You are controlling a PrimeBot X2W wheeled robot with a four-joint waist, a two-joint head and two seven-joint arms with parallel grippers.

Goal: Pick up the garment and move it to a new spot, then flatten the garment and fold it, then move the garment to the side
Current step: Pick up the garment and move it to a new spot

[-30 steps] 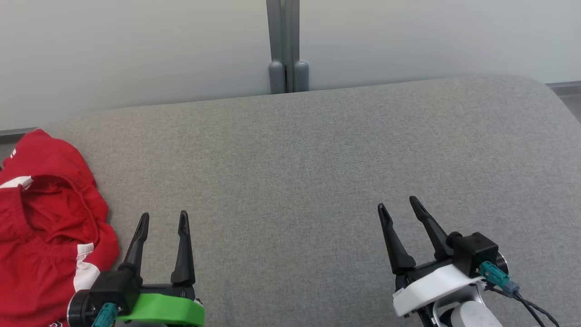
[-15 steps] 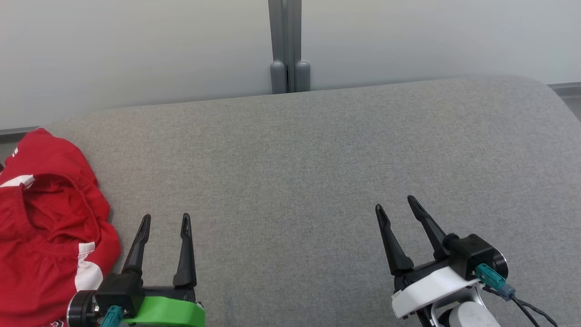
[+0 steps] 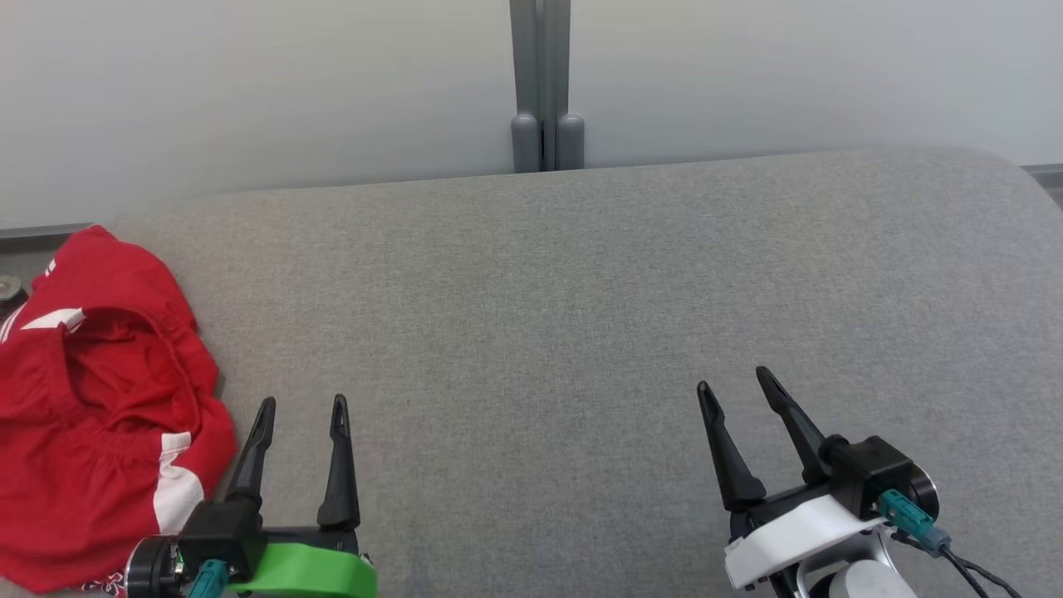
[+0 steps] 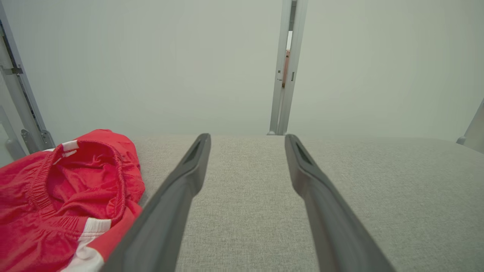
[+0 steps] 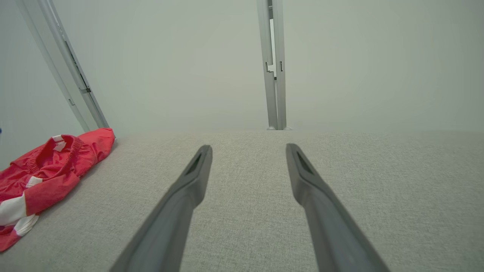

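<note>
The garment (image 3: 91,399) is a crumpled pair of red shorts with white stripes, lying at the far left edge of the grey cushioned surface (image 3: 565,316). It also appears at the left in the left wrist view as the garment (image 4: 64,192) and in the right wrist view as the garment (image 5: 45,170). My left gripper (image 3: 303,407) hovers just right of the garment, open and empty, apart from the cloth. My right gripper (image 3: 735,382) stands open and empty over the bare surface at the lower right. Between the left fingers (image 4: 189,173) and the right fingers (image 5: 193,177) lies only grey fabric.
A pale wall with a grey vertical post (image 3: 546,83) rises behind the surface's far edge. A metal frame (image 5: 72,75) stands at the left. The surface's left edge runs under the garment; its right corner curves away at the far right.
The whole head view has shifted slightly to the right, so the camera turned left. Both grippers stay open and keep about the same pose.
</note>
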